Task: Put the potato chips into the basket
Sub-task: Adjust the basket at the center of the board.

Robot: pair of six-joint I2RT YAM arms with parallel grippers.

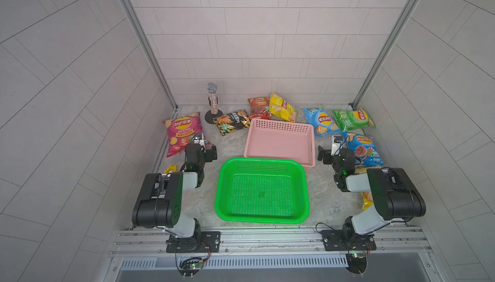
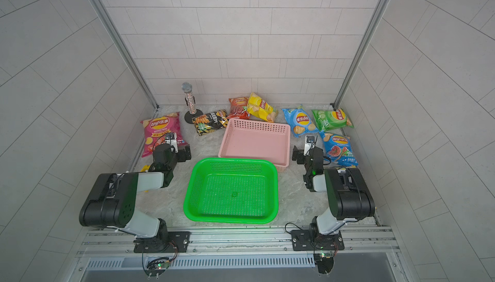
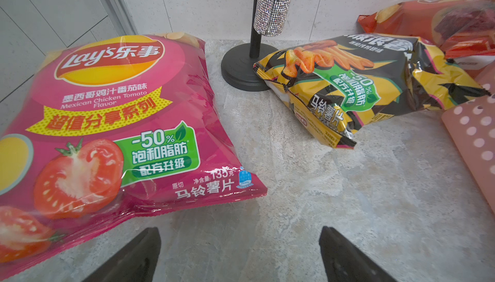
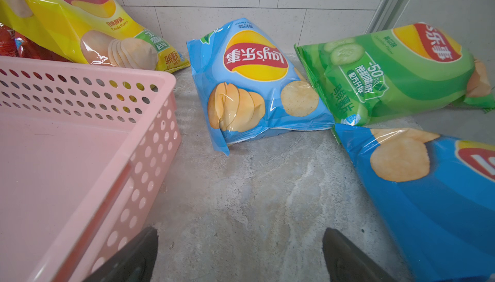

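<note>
Marbled tabletop [image 3: 294, 186], left claw [image 3: 239, 229] spread wide, holding nothing, right claw [image 4: 240, 229] likewise apart, empty

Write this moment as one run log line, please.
left gripper: open, empty | right gripper: open, empty | potato chips: none in baskets | green basket: empty | pink basket: empty

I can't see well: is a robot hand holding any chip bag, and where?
No. The left gripper and right gripper are both open and empty.

Marbled tabletop [image 1: 205, 209] with chip bags [image 1: 182, 132], pink basket [image 1: 281, 124], green basket [image 1: 262, 161], microphone stand [image 1: 213, 114].
</note>
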